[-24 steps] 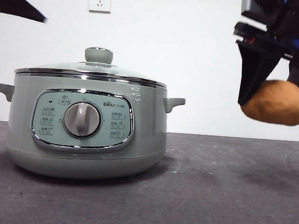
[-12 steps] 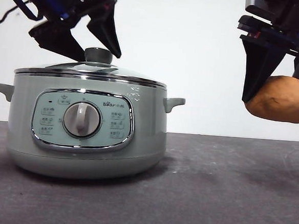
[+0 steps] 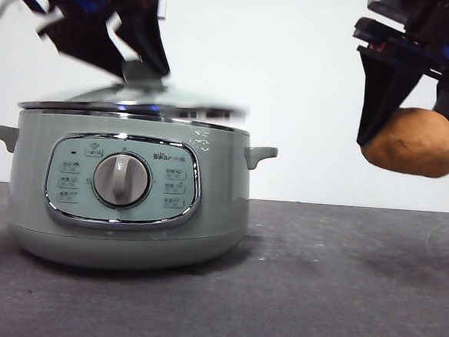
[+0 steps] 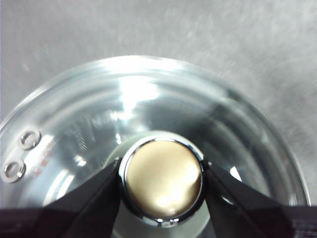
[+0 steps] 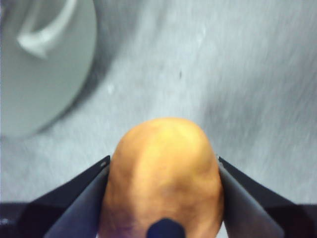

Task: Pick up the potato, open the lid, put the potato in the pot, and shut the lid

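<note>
The pale green pot (image 3: 130, 200) stands at the left of the table. Its glass lid (image 3: 137, 99) is blurred and tilted, just above the pot's rim. My left gripper (image 3: 129, 50) is shut on the lid's knob (image 3: 142, 72); the left wrist view shows both jaws against the knob (image 4: 162, 179) with the glass lid (image 4: 148, 109) around it. My right gripper (image 3: 412, 128) is shut on the orange-brown potato (image 3: 413, 141) and holds it in the air to the right of the pot, at about lid height. The right wrist view shows the potato (image 5: 163, 173) between the jaws and the pot's handle (image 5: 44, 29) off to one side.
The dark grey table (image 3: 317, 283) stretches to the right of the pot beneath the held potato. A white wall socket is mostly hidden behind the left arm. The pot's right side handle (image 3: 260, 154) sticks out toward the potato.
My left gripper came down onto the lid's knob, shut on it and has begun lifting; the lid now sits tilted and blurred. The potato rose a little in my right gripper.
</note>
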